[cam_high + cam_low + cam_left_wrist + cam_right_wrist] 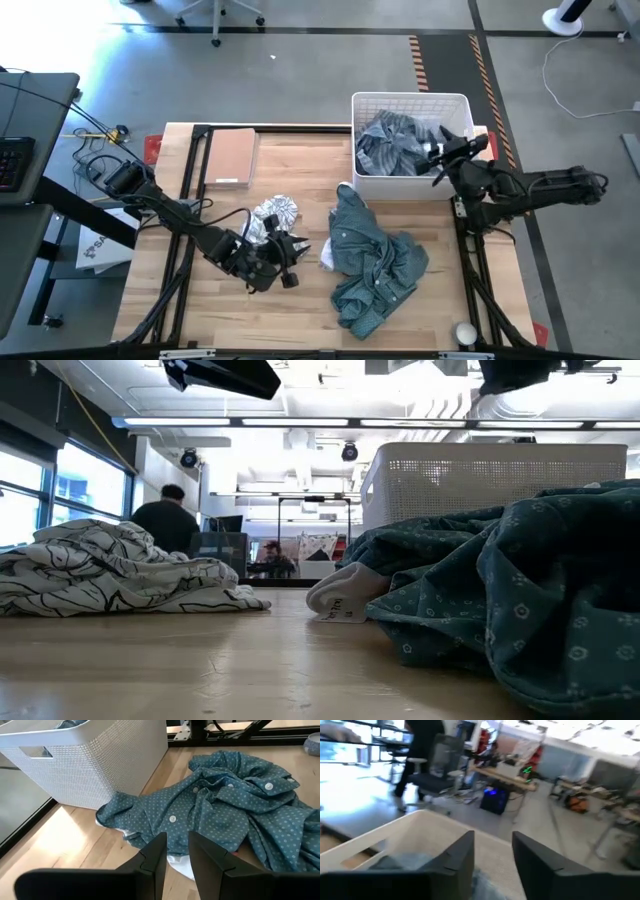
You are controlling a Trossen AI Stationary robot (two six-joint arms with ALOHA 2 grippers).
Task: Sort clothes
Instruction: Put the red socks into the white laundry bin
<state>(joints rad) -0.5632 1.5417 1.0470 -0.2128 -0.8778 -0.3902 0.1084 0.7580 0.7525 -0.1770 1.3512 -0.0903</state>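
In the low view the teal shirt (520,590) runs off the frame's right and bottom edges and hides the lower part of the white basket (480,480). Both arms are cut off at the top there. The right wrist view is smeared; the grey-blue fabric (395,862) inside the basket is perhaps striped, and a person's (422,750) upper body is cropped

Bright ceiling strip lights (330,422) glare white in the low view, window daylight washes the room beyond the right gripper (492,857) into motion blur, while the table (300,170) lies unevenly lit.
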